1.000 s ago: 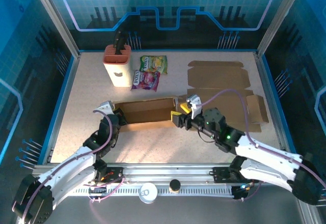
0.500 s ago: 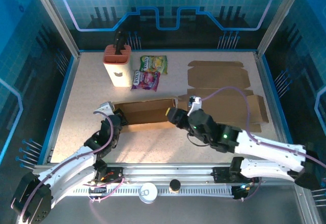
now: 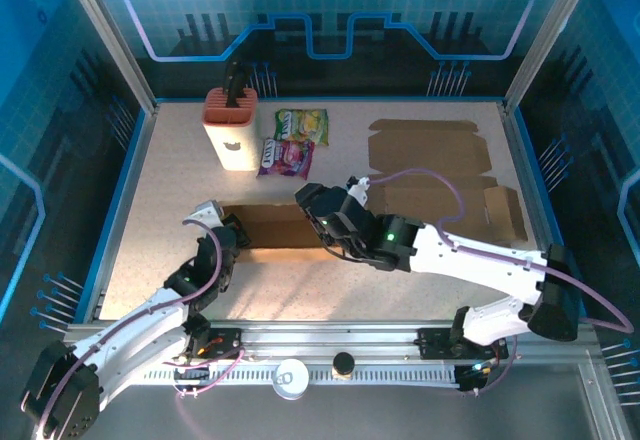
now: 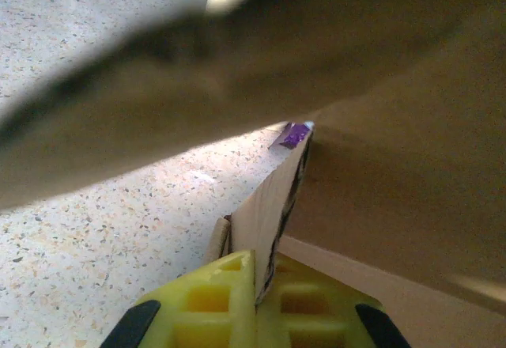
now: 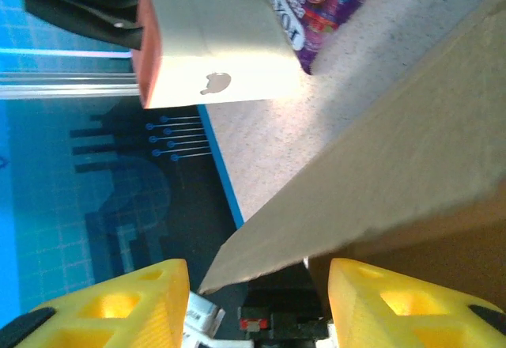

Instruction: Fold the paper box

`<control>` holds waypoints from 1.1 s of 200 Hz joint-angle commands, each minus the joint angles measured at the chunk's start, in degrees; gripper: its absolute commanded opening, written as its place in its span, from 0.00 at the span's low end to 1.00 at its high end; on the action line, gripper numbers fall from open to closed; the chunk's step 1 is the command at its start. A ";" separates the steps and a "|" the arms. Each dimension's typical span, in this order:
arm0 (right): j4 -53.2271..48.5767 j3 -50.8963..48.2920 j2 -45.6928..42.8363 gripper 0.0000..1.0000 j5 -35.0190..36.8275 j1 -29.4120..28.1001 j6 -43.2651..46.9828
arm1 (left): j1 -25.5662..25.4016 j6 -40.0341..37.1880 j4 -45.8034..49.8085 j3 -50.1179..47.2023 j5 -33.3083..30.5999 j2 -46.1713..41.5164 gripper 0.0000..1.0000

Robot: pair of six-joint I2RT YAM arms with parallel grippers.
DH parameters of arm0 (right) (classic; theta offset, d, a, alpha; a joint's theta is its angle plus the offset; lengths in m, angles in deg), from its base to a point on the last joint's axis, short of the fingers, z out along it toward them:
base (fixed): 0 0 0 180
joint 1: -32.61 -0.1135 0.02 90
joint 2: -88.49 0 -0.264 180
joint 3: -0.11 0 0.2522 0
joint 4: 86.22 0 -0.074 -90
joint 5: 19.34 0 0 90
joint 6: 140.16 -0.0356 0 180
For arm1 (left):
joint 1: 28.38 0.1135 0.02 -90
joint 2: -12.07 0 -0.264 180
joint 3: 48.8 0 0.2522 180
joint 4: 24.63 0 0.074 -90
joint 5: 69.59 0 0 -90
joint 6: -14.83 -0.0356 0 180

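The box (image 3: 270, 222) sits in the middle of the table (image 3: 160, 190). Its sides are up, but I think some flaps need folding. The left gripper (image 4: 254, 289) pinches its end wall. The right gripper (image 5: 257, 273) is apart, with a flap between its fingers.

The top external camera is looking down from above and behind the arm bases, taking in the whole tabletop (image 3: 160, 230). The left wrist camera is sitting very close to the paper box (image 4: 379, 166), sighting along a cardboard edge pinched in the left hand (image 4: 254, 285). The right wrist camera is looking, rolled sideways, past the right hand (image 5: 254, 277) and a box flap toward the knife block (image 5: 213, 55) and purple snack bag (image 5: 324, 0), which the overhead view is also showing at the back, left of centre.
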 commanded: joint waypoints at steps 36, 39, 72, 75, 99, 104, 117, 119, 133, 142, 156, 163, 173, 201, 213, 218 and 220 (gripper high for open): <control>-0.29 0.88 3.09 0.47 -2.93 2.36 -7.66 | -0.52 1.15 3.89 -0.61 0.04 0.45 0.00; -0.37 0.85 3.20 0.47 -3.13 2.51 -7.79 | -0.52 1.17 3.89 -0.63 0.09 0.46 0.00; 2.03 0.02 4.23 0.29 -4.95 4.19 -6.95 | -0.55 1.09 4.01 -0.38 0.29 0.61 0.00; 2.15 -0.01 4.34 0.27 -5.09 4.21 -6.95 | -0.48 1.12 4.00 -0.33 0.38 0.55 0.00; 4.16 -1.88 4.90 0.06 -7.09 4.68 -8.18 | -0.54 0.90 4.96 0.35 1.16 0.39 0.00; 4.84 -2.59 4.89 0.03 -7.58 4.77 -8.48 | -0.54 0.92 5.67 0.64 1.34 0.23 0.01; 6.01 -4.05 4.75 0.00 -8.10 4.94 -9.17 | -0.53 1.04 7.88 1.53 1.98 -0.59 0.08; 6.12 -4.26 4.75 0.00 -8.14 4.94 -9.21 | -0.48 1.11 8.15 1.66 2.20 -0.84 0.09; 6.56 -5.50 4.47 0.00 -8.21 4.99 -9.54 | -0.52 1.64 11.07 2.53 3.15 -2.79 0.23; 7.05 -6.39 4.25 0.00 -8.32 5.03 -9.88 | -0.58 2.41 13.47 3.12 3.75 -4.60 0.31; 8.04 -7.73 3.76 0.00 -8.22 5.12 -10.16 | -0.63 3.88 17.81 4.11 4.72 -7.82 0.43; 8.19 -8.08 3.59 0.00 -8.12 5.21 -10.01 | -0.63 4.79 20.05 4.67 5.36 -9.54 0.48; 8.11 -8.36 3.41 0.00 -8.12 5.54 -9.62 | -0.67 6.24 23.15 5.26 6.68 -12.00 0.54; 11.12 -10.43 3.65 0.00 -10.10 7.06 -9.10 | -0.69 10.90 32.85 9.33 11.38 -16.44 0.58; 12.73 -11.42 3.97 0.00 -11.71 7.87 -8.85 | -0.71 13.07 38.51 12.14 12.64 -16.85 0.59; 13.32 -11.72 4.08 0.00 -12.13 8.16 -8.73 | -0.72 13.79 40.54 13.40 13.12 -16.71 0.59; 13.53 -11.91 4.10 0.00 -12.22 8.25 -8.66 | -0.66 14.05 41.21 13.94 13.31 -16.69 0.59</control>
